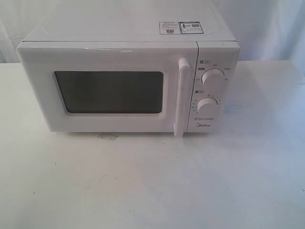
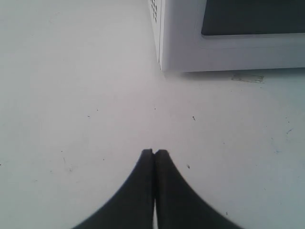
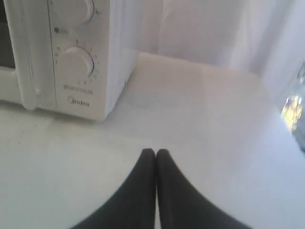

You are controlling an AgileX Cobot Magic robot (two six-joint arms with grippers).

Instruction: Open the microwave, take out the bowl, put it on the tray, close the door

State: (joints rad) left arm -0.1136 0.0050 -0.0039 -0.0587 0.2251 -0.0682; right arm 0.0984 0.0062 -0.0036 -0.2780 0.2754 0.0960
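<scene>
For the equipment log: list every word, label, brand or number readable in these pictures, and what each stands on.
"Midea": on the control panel of the boxy white microwave, below the lower round white dial.
Two stickers on the microwave's top: print too small to read.
Marks around that dial and the upper round white dial, and the small line above the brand: blurred, unreadable.

- The microwave stands on the white bench.
- Its door is shut, dark window facing forward.
- The vertical bar handle sits beside two round dials.
- Stickers lie on top.
</scene>
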